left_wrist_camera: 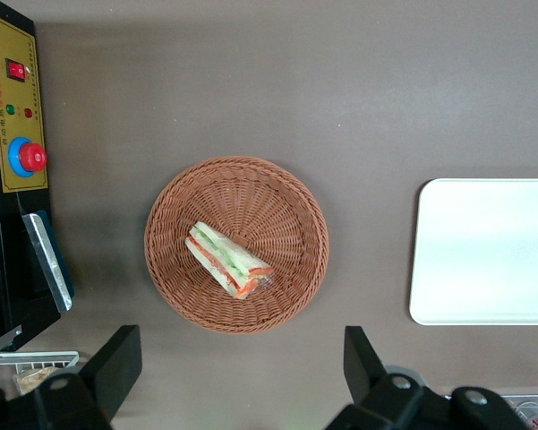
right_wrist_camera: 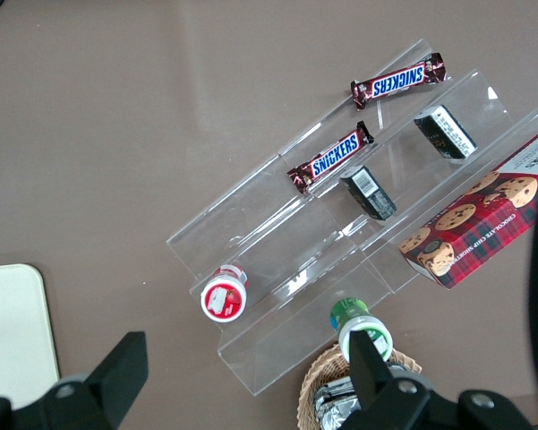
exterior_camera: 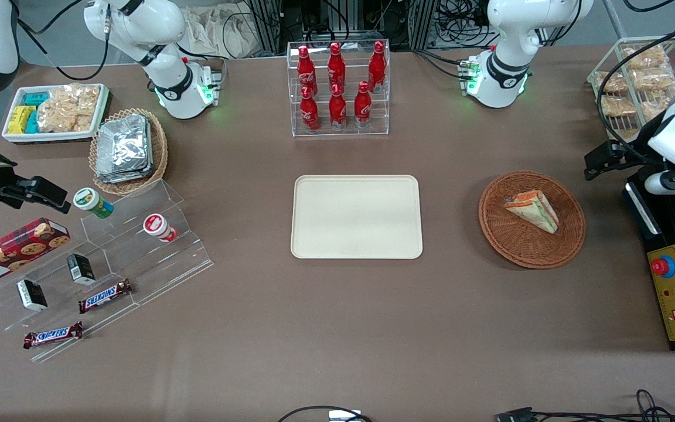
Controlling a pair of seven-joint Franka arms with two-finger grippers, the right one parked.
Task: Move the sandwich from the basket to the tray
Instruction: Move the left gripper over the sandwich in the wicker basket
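Left wrist view — sandwich [left_wrist_camera: 228, 261] in basket [left_wrist_camera: 297, 206]; gripper [left_wrist_camera: 237, 358] spread

Yellow control box [left_wrist_camera: 16, 107], red button: near one finger [left_wrist_camera: 116, 358] of the spread gripper [left_wrist_camera: 240, 358].
Cola bottle rack [exterior_camera: 338, 88]: well apart from the fingers.
Foil packets [exterior_camera: 123, 146], Snickers bars [exterior_camera: 105, 296], cookie box [exterior_camera: 15, 249]: farthest from the fingers, toward the parked arm's end.

A wicker basket with a sandwich under my left gripper [left_wrist_camera: 237, 340], on a big brown table, with cables [exterior_camera: 460, 23] tangled at its far edge.
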